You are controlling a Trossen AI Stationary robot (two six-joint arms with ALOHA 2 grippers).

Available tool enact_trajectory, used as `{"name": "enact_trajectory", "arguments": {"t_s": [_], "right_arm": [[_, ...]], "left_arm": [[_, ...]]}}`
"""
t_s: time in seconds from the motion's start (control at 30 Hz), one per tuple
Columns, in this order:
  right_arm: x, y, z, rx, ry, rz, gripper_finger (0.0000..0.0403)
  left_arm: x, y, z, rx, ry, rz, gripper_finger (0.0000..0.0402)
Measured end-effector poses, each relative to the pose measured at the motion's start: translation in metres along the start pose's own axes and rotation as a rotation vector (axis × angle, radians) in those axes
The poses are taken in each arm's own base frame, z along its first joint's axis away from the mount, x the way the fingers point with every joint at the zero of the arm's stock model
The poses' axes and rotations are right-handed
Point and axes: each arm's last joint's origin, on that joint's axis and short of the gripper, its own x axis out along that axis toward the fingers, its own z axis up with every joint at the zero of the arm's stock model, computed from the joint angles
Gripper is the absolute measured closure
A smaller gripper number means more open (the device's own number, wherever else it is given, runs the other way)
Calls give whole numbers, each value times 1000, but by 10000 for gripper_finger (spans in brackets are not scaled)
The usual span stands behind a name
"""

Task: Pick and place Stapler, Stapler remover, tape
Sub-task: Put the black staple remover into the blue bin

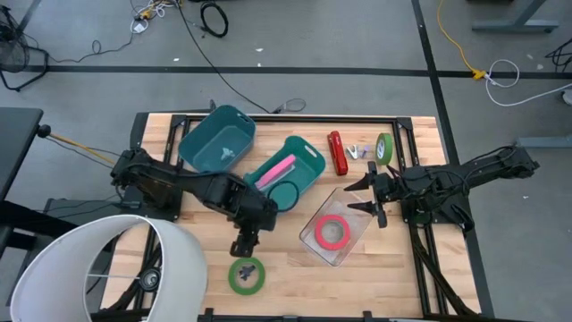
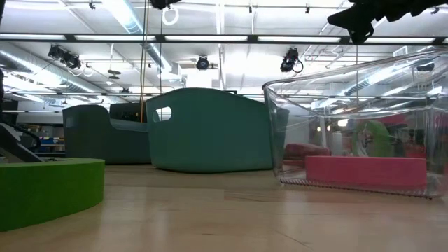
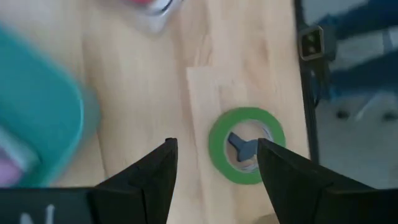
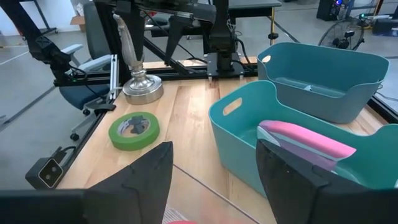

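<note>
Two grippers open and empty over a pale wooden table (image 1: 295, 273).
Left gripper (image 1: 246, 249) hovers above green tape (image 1: 247, 275); right gripper (image 1: 368, 199) waits by clear bin (image 1: 357, 234); grey floor, no readable writing.

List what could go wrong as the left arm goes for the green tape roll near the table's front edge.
1. The green tape roll lies flat on the wood close to the table's front edge; a poor pinch by the left gripper might nudge it off.
2. A small dark object sits inside the roll's hole; the fingers might catch it instead.
3. Lifting toward the teal bin could clip the clear container beside it.
</note>
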Motion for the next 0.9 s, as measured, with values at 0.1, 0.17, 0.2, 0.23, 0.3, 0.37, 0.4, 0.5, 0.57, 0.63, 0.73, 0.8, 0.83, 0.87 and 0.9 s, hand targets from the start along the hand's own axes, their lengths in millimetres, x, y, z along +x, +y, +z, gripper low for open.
{"name": "enact_trajectory", "arguments": {"t_s": [0.1,0.17,0.2,0.23,0.3,0.37,0.4,0.5,0.57,0.63,0.73,0.8,0.83,0.87,0.9], "right_arm": [[0,0,0,-7,0,0,172],[0,0,0,-17,0,0,172],[0,0,0,-26,0,0,172],[0,0,0,-33,0,0,172],[0,0,0,-38,0,0,172],[0,0,0,-45,0,0,172],[0,0,0,-51,0,0,172],[0,0,0,-56,0,0,172],[0,0,0,-56,-4,0,172],[0,0,0,-57,0,-1,172],[0,0,0,-57,0,-2,172],[0,0,0,-56,1,-2,172],[0,0,0,-50,0,-2,172],[0,0,0,-42,0,-2,172],[0,0,0,-31,0,-2,172]], "left_arm": [[0,0,-2,-175,15,23,179],[0,-2,-3,-282,13,30,179],[0,-3,-3,-327,12,31,179],[1,-5,-4,-361,11,32,179],[2,-9,-5,-395,8,41,179],[6,-13,-4,-407,4,67,179],[9,-15,-5,-410,7,81,179],[20,-23,-4,-417,19,90,179],[31,-29,-5,-427,55,97,179],[43,-37,-7,-437,87,107,179],[62,-48,-10,-411,152,111,179],[77,-55,-14,-396,213,111,179],[84,-57,-15,-399,247,105,179],[90,-59,-16,-418,274,100,179],[96,-60,-17,-442,306,92,178]]}}
